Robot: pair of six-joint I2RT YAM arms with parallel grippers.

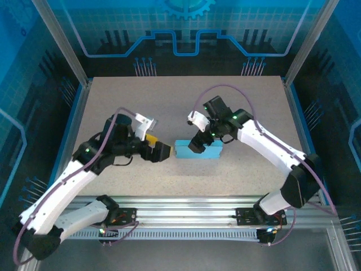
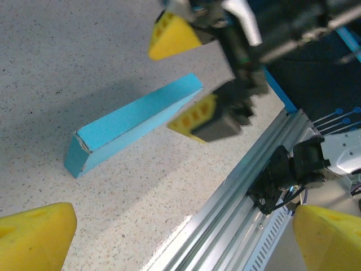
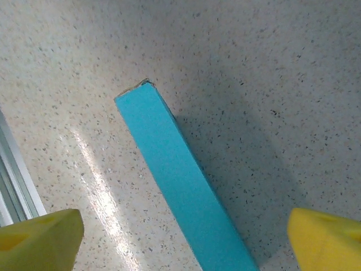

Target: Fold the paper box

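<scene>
Both jaws gape empty, left gripper (image 1: 163, 145) beside, right gripper (image 1: 197, 144) over the paper box (image 1: 181, 150); wrist views show its end seam.

Speckled beige table (image 1: 113, 101), aluminium rail (image 1: 186, 206) along its near edge, blue patterned walls (image 1: 186, 28) behind.

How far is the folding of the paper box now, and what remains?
Done: the paper box lies on the table as a closed flat box. In hand: nothing; the left gripper and right gripper stand open, off it. Left: probably only withdrawing; one end seam looks slightly rough.
</scene>
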